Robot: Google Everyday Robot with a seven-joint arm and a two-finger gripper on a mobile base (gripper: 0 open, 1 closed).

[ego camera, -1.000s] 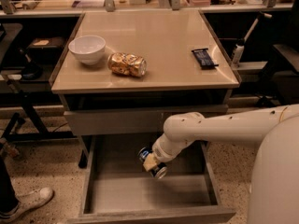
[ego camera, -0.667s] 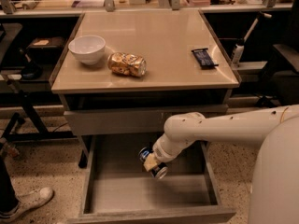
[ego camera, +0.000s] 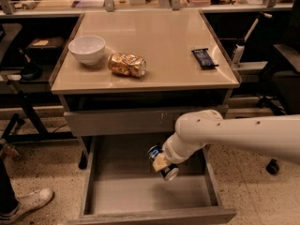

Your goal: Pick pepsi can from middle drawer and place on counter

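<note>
Gripper point(ego camera: 161, 163): at the tip of the white arm reaching in from the right; hangs over the middle drawer point(ego camera: 140, 197); clamped on the pepsi can point(ego camera: 168, 172)
Pepsi can: in the grip, seemingly clear of the drawer floor; over the drawer's right rear part
Long axis: slanted; blue end up and left, silver end down and right
Middle drawer: pulled out; grey floor beneath the can
Counter point(ego camera: 164, 36): above and behind the can; closed drawer front point(ego camera: 117, 122) and counter rim lie between
Coming move, judged: lift and draw outward past the rim, then carry back over the top
Counter holdings: white bowl point(ego camera: 87, 48); golden-orange can point(ego camera: 127, 64) on its side; snack bar point(ego camera: 205, 58); bare beige between the last two
</note>
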